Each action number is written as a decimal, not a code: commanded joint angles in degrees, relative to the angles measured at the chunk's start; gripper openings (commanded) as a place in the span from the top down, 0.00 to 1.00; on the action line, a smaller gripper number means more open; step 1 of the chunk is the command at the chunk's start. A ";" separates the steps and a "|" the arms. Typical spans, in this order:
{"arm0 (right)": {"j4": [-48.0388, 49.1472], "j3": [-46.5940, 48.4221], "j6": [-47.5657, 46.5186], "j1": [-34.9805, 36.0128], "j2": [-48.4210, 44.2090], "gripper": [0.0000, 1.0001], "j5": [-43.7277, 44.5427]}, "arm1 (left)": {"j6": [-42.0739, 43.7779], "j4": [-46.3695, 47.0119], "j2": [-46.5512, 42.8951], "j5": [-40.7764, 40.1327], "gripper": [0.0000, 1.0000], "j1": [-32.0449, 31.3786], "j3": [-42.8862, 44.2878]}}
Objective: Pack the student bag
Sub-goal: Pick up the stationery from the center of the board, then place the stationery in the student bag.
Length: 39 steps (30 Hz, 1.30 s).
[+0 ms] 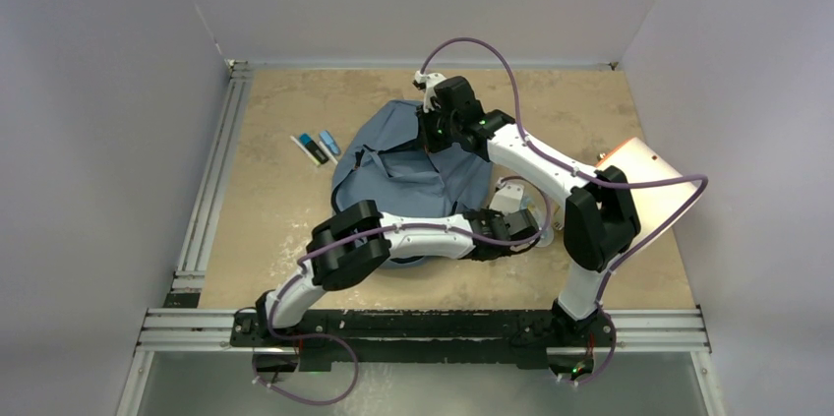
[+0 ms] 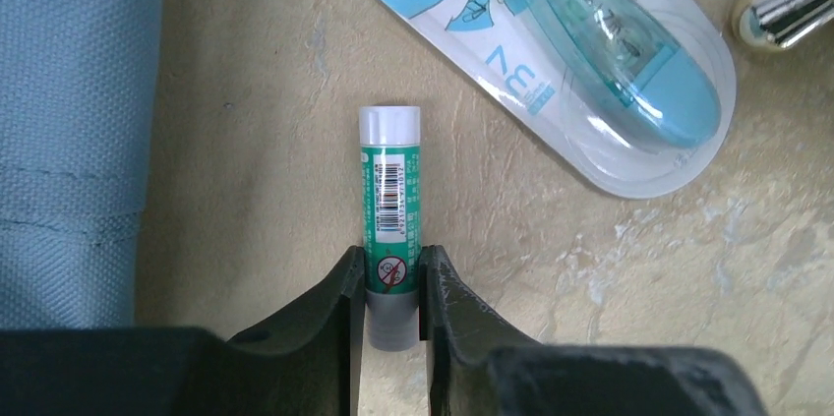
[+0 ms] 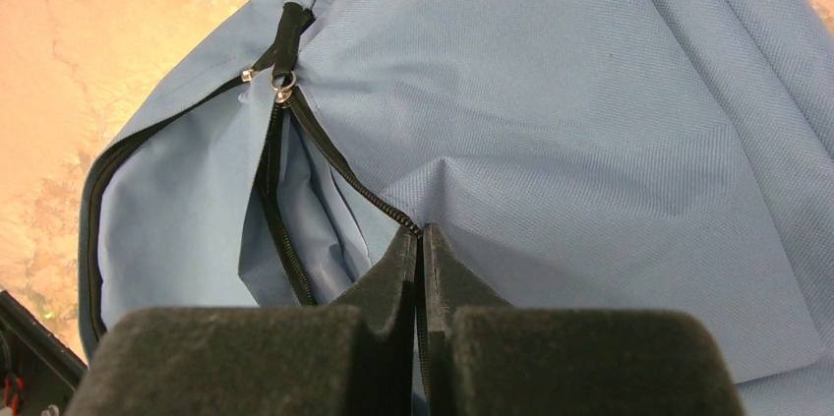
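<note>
My left pincer (image 2: 393, 270) clamps a green glue stick (image 2: 390, 190) on the table (image 2: 246, 91); my right pincer (image 3: 420, 244) pinches the student bag (image 3: 590, 131) at its zipper (image 3: 344, 175), mid-table nearer the far edge

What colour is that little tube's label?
The tube is green, white-capped; left wrist view shows it best.

The slate-blue backpack (image 1: 423, 180) lies flat mid-desk (image 1: 285, 200), its black zipper (image 3: 285, 91) partly undone, the opening gaping.
</note>
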 commanded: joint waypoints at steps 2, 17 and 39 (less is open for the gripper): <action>3.93 0.65 -0.07 -0.55 -1.78 1.00 1.44 | 5.60 -3.74 -3.94 0.44 0.89 -2.83 -4.21; 13.97 -9.93 1.21 -0.55 -8.87 1.00 5.44 | -10.57 4.71 -44.24 -1.60 1.00 -8.69 -36.51; 34.43 -21.57 3.35 0.48 -18.26 1.00 10.91 | -6.61 5.45 -58.99 1.98 1.00 19.65 -36.21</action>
